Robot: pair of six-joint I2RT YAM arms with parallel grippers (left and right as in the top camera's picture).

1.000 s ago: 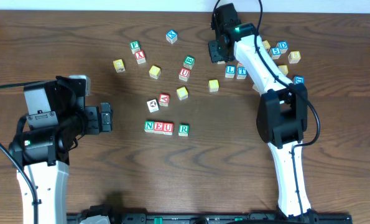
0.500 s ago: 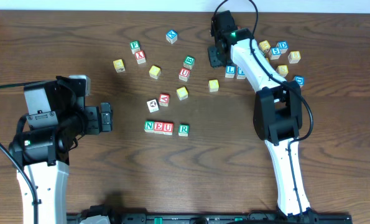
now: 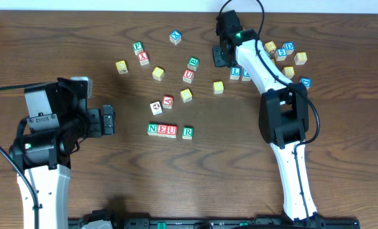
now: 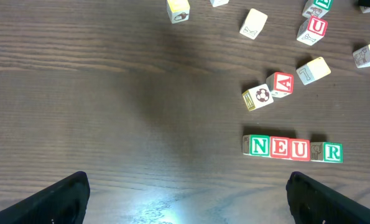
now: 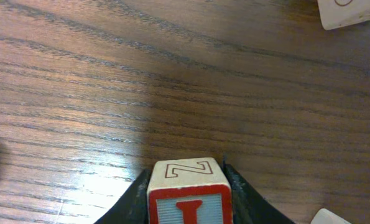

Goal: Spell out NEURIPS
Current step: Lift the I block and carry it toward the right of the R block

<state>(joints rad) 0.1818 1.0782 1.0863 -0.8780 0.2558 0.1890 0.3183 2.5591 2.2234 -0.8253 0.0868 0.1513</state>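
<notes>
**Item 1: changes over the last second, near to far.**
- Left gripper (image 3: 106, 121), nearest my side: unmoved, jaws spread fully wide, nothing between them.
- Spelled row, mid-table: unmoved.
- Right arm, far side: its elbow has swung slightly toward the table's centre. I see no further shift in the last half second.

**Item 2: task cube and pincer.**
- Right gripper (image 3: 221, 58): closed down on the I cube (image 5: 189, 208), one finger against each side.
- A red I in a red frame faces the wrist camera, and an outlined Z is on the top face.
- I cannot tell whether the cube rests on the table (image 3: 61, 38) or is lifted.
- It sits at the far side, well apart from the row.

**Item 3: counts, near to far.**
- Grippers: two.
- Row: four cubes. N (image 3: 152, 129), E (image 3: 162, 130) and U (image 3: 171, 130) are touching, and R (image 3: 187, 132) stands just beside them with a small gap.
- Loose cubes (image 3: 158, 73) in the middle field: eleven, four of them yellow-topped.
- Beside the right arm: two cubes, L (image 3: 235, 72) and T (image 3: 246, 73), touching.
- In the grip: one.
- Cluster (image 3: 288, 46) beyond the arm: partly hidden, so I give no count.
</notes>
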